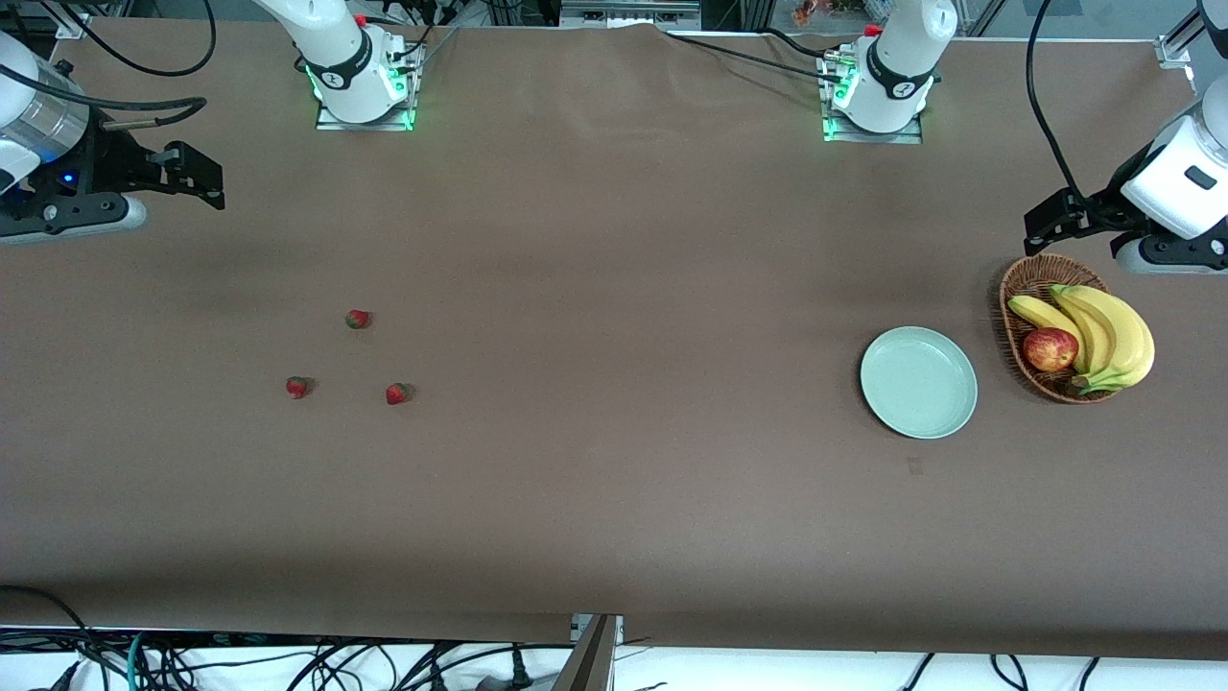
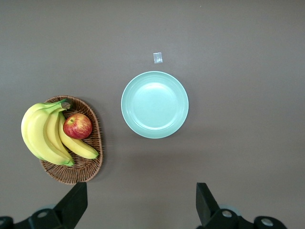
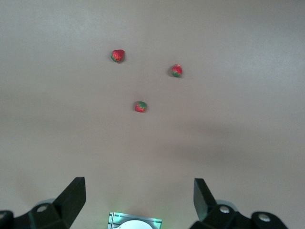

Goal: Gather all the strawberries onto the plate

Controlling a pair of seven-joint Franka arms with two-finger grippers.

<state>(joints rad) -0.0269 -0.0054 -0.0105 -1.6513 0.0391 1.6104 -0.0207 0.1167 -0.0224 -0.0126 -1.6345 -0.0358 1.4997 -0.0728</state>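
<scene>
Start of task: no berry collected, both claws empty and spread wide.

Three strawberries lie on the bare bench toward the right arm's end: one (image 1: 358, 319) farthest from the front camera, two nearer it (image 1: 297, 387) (image 1: 397, 393), all apart from each other. One plate (image 1: 918, 382), empty, sits well apart from them toward the left arm's end, just beside one wicker basket (image 1: 1019, 288) holding one apple (image 1: 1050, 349) and one bunch of bananas (image 1: 1113, 336). The right claw (image 1: 197, 178) hangs over the bench edge at its own end, fingers fully parted, gripping nothing. The left claw (image 1: 1046, 219) hangs over the basket's end, likewise wide and empty; that arm waits. Judged next move: the right arm descends on one berry; a small, soft target calls for a centred, gentle pinch, then a long carry or handover to the plate.
</scene>
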